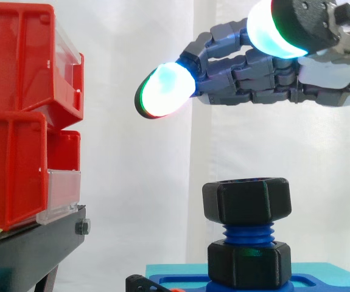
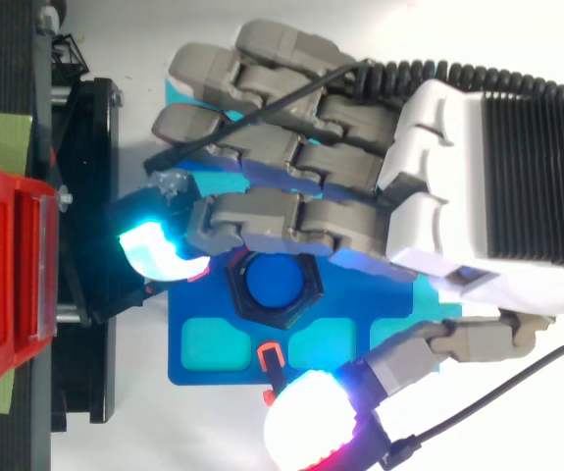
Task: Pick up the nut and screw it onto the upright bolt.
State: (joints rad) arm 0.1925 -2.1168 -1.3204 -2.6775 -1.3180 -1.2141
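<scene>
The black nut [image 1: 246,202] sits on top of the upright blue bolt [image 1: 248,233], above a second nut [image 1: 249,263] at its foot on the blue plate [image 2: 213,374]. The hand [image 1: 266,79] hangs above, fingers stretched out, holding nothing.

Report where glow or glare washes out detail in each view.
Side view: the fingertips of the hand burn out to white, and a green glint sits on the lower black nut. Top view: one pad blooms white, another throws cyan on the black stand.
</scene>
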